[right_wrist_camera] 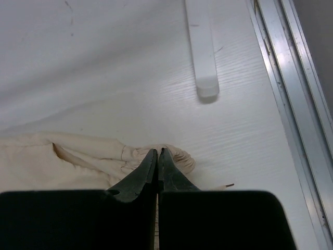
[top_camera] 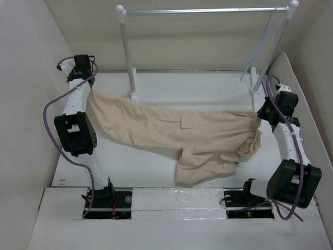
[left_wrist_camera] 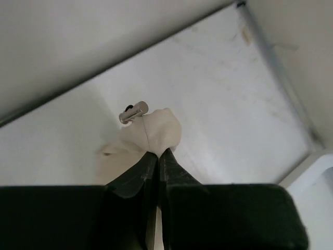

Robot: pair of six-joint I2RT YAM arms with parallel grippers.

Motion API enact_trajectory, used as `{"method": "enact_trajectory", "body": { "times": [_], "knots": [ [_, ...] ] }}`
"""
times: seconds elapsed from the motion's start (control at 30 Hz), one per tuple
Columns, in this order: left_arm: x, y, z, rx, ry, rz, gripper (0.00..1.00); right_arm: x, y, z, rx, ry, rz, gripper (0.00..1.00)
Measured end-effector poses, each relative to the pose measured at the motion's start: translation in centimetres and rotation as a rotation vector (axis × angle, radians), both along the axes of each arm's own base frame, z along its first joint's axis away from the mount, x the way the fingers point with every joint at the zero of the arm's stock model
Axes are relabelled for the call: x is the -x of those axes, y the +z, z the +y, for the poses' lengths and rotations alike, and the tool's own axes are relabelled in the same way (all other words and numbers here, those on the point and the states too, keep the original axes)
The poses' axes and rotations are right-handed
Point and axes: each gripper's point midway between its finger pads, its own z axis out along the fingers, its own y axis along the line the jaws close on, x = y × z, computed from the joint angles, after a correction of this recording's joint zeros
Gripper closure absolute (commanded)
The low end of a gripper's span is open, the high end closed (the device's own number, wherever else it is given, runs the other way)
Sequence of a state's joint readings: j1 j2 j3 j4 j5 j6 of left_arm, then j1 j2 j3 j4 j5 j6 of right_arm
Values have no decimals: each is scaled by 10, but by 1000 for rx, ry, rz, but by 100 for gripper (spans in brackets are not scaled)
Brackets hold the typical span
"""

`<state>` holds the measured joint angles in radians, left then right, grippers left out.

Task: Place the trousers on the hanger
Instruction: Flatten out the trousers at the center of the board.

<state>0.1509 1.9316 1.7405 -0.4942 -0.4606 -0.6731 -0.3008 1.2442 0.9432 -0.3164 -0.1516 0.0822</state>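
The left tool (left_wrist_camera: 157, 153) is pressed together on a bunched end of the beige cotton trousers (top_camera: 171, 130), and the right tool (right_wrist_camera: 157, 152) pinches the gathered opposite end. The cloth lies stretched across the white desk (top_camera: 171, 88) between them. The pale blue-grey wire hanger (top_camera: 259, 47) hangs on the white-posted rack (top_camera: 126, 57), far right. Lifting both ends evenly, with the cloth taut, would probably serve best. No container shows.
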Motion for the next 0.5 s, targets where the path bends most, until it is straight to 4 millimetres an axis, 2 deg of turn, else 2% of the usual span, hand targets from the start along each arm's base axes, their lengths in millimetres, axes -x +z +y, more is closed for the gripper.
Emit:
{"method": "enact_trajectory", "body": {
  "times": [0.07, 0.1, 0.13, 0.17, 0.2, 0.23, 0.27, 0.3, 0.33, 0.37, 0.43, 0.5],
  "knots": [
    [-14, 27, 9, -15, 16, -77, 100, -15, -5, -11, -12, -32, -6, 100],
    [-20, 33, 12, -17, 22, -98, 100, -26, -7, -16, -17, -43, -6, 100],
    [-25, 36, 15, -16, 27, -113, 100, -39, -10, -21, -19, -49, -3, 100],
    [-29, 35, 16, -13, 27, -118, 100, -53, -13, -26, -25, -52, 2, 88],
    [-38, 29, 18, -7, 29, -121, 100, -68, -15, -31, -28, -55, -2, 88],
    [-44, 21, 18, 5, 18, -116, 65, -78, -20, -33, -35, -53, 4, 75],
    [-49, 10, 15, 16, -8, -102, 41, -90, -21, -35, -41, -48, 4, 44],
    [-54, -2, 12, 34, -34, -87, 26, -102, -23, -39, -49, -48, 3, 33],
    [-57, -14, 8, 55, -56, -69, 11, -114, -23, -42, -48, -39, 2, 27],
    [-58, -23, 5, 70, -74, -51, 8, -123, -23, -44, -49, -32, 3, 18],
    [-54, -41, -2, 103, -95, -10, 7, -129, -18, -44, -47, -21, -2, 11],
    [-42, -54, -14, 119, -125, 30, 12, -120, -9, -38, -50, -7, -10, 8]
  ]
}}
